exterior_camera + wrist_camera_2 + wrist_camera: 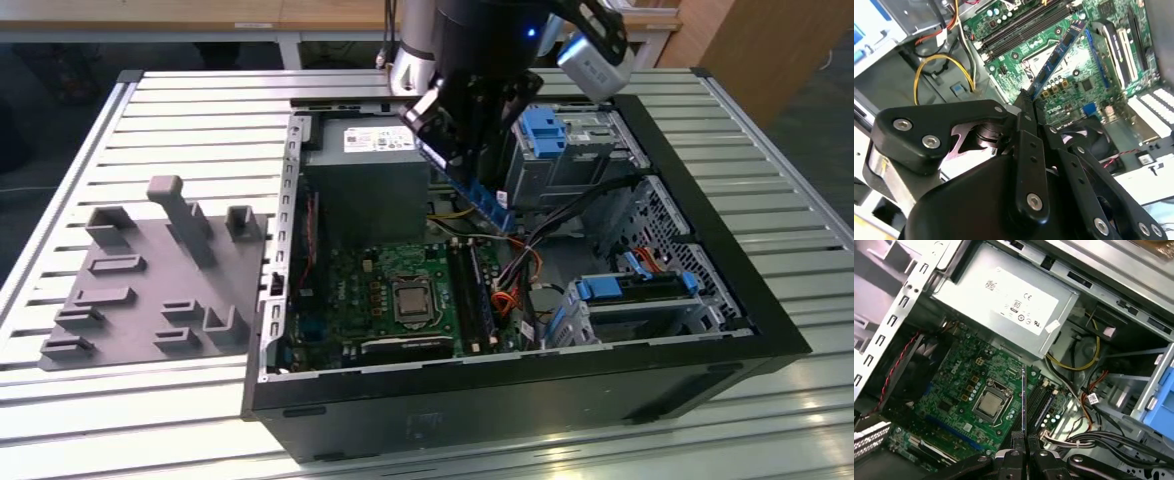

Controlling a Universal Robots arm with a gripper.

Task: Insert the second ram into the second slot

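Ram stick (1056, 55) is being gripped by one end in the gripper (1026, 100), jaws pinched narrow on it, the rest projecting past the tips. It is hanging above the motherboard (959, 390), unseated. Memory slots (1040, 401) are lying beyond its free end. Judgement: stick is best being kept parallel to the slot and square.

White label (1021, 305) on the power supply (966, 287): fine print and small symbols, too small to read. Motherboard (954, 390): white silkscreen lettering, likewise illegible apart from "DELL".
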